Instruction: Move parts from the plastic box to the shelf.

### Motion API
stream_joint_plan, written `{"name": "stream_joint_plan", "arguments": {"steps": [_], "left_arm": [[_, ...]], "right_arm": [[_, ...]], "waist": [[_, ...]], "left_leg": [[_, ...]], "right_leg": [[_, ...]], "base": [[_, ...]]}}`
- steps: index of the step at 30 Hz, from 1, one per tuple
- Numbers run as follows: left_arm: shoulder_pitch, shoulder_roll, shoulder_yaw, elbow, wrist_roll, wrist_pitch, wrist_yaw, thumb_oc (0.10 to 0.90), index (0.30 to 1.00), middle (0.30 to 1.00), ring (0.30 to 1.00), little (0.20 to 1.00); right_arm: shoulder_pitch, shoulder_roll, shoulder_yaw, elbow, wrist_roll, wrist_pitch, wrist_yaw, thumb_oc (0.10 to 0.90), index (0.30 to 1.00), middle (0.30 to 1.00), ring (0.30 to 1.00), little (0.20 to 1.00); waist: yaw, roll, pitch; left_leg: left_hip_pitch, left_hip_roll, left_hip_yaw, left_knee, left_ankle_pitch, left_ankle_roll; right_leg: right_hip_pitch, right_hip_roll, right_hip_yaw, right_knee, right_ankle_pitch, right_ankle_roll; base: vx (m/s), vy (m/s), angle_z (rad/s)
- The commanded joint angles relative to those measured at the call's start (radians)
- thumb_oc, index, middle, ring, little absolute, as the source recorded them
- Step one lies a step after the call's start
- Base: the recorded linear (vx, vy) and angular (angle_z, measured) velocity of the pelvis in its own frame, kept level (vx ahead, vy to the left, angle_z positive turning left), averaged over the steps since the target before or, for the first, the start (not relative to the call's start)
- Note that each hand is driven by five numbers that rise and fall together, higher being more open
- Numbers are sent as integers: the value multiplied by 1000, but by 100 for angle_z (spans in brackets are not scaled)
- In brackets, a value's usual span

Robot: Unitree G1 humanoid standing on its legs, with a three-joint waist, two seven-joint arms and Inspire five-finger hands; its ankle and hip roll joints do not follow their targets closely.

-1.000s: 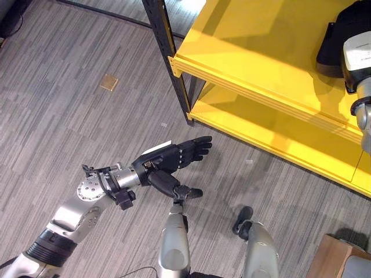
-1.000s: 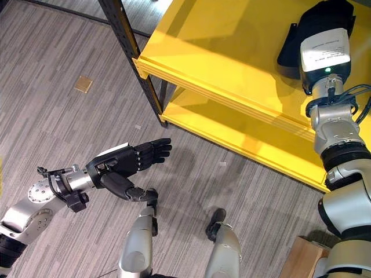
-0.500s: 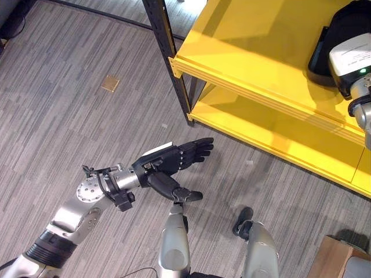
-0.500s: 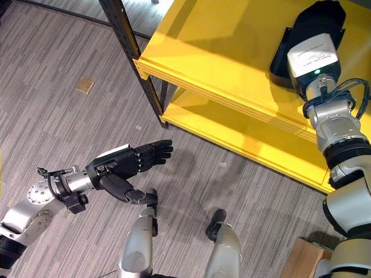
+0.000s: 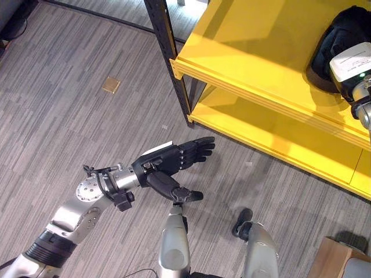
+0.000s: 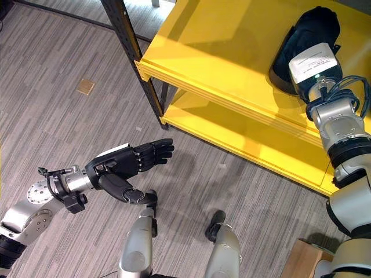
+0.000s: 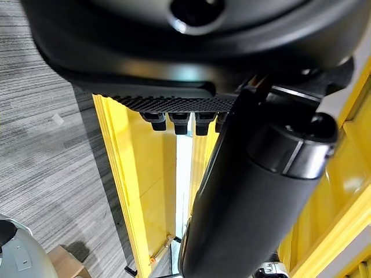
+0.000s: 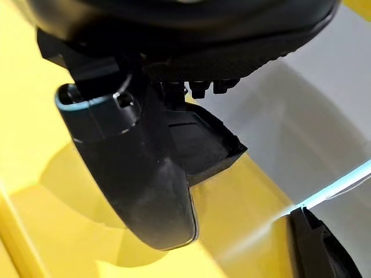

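Yellow shelf (image 6: 232, 52) top board has my right hand (image 6: 307, 35) on it, fingers opened around a black part (image 8: 203, 139), its long axis pointing deeper into the shelf. Left hand (image 5: 174, 159) hangs below the shelf over the floor, fingers straight, empty.

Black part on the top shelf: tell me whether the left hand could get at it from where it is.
Probably not. The left hand hangs open, low over the floor, while the black part lies on the yellow shelf under the right hand.
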Motion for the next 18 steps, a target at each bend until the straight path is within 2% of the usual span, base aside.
{"name": "stream_joint_plan", "arguments": {"steps": [1, 4, 5, 8, 13, 18], "left_arm": [[-52, 20, 7, -88, -73, -86, -48, 900, 1000, 1000, 1000, 1000], [-56, 16, 5, -81, -75, -88, -51, 900, 1000, 1000, 1000, 1000], [-57, 15, 3, -76, -73, -91, -55, 900, 1000, 1000, 1000, 1000], [-59, 10, 2, -79, -71, -88, -53, 900, 1000, 1000, 1000, 1000], [-84, -3, -19, -70, -66, -84, -42, 900, 1000, 1000, 1000, 1000], [-83, 0, -18, -66, -70, -84, -42, 900, 1000, 1000, 1000, 1000]], "right_arm": [[-182, -46, 16, 41, -9, 123, -18, 900, 1000, 1000, 1000, 1000], [-176, -30, 4, 60, 12, 172, -27, 900, 1000, 1000, 1000, 1000], [-175, -24, -1, 67, 19, 213, -31, 900, 1000, 1000, 1000, 1000], [-166, -16, -30, 86, 29, 257, -57, 900, 1000, 1000, 1000, 1000], [-174, 13, -74, 123, 22, 315, -133, 900, 1000, 1000, 1000, 1000], [-182, 9, -63, 115, 28, 325, -159, 900, 1000, 1000, 1000, 1000]], "waist": [[25, -30, -36], [27, -29, -36], [27, -28, -36], [27, -28, -37], [28, -20, -40], [28, -16, -41]], "left_leg": [[-15, 40, -4, 7, -20, 4], [-15, 41, -4, 6, -19, 5], [-14, 41, -3, 5, -19, 5], [-15, 41, -4, 5, -20, 5], [-20, 38, -8, 6, -22, 6], [-25, 36, -8, 3, -19, 7]], "right_leg": [[23, 26, 15, 52, -69, 25], [24, 26, 16, 53, -69, 25], [25, 26, 15, 52, -68, 25], [26, 28, 16, 49, -68, 25], [25, 28, 16, 43, -66, 27], [17, 28, 17, 50, -69, 27]], "base": [[0, 0, 0], [0, 0, 0], [0, 0, 0], [0, 0, 0], [0, 0, 0], [0, 0, 0]]}}
